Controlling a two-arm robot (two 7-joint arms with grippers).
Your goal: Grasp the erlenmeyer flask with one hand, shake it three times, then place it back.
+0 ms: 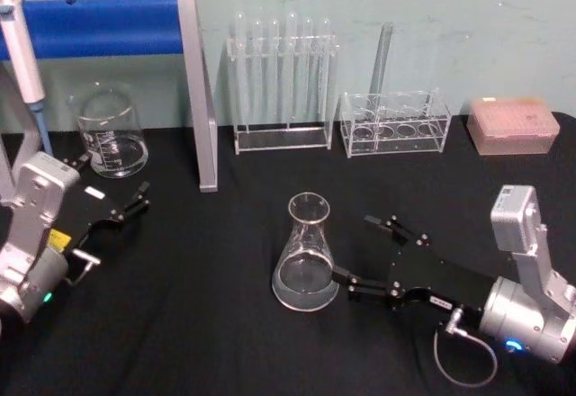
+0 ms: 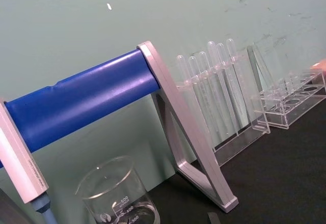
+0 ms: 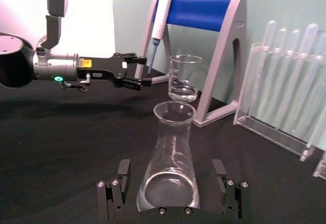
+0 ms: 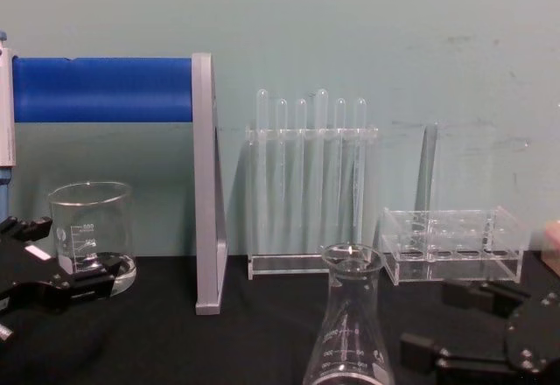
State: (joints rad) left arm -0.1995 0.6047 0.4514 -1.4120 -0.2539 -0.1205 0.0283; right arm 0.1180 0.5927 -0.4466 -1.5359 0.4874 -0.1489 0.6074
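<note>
The erlenmeyer flask [image 1: 306, 261] stands upright on the black table near the middle, clear glass with a wide base and narrow neck; it also appears in the chest view [image 4: 350, 332]. My right gripper [image 1: 354, 249] is open at the flask's right side. In the right wrist view the flask [image 3: 170, 168] has its base between the two spread black fingers [image 3: 121, 180], which are not closed on the glass. My left gripper [image 1: 121, 211] hangs open at the left beside the beaker, holding nothing.
A glass beaker [image 1: 111, 133] stands back left, beside a blue-barred pipette stand [image 1: 196, 90]. A test tube rack [image 1: 281, 81], a low clear rack [image 1: 394, 124] and a pink tip box [image 1: 511, 126] line the back edge.
</note>
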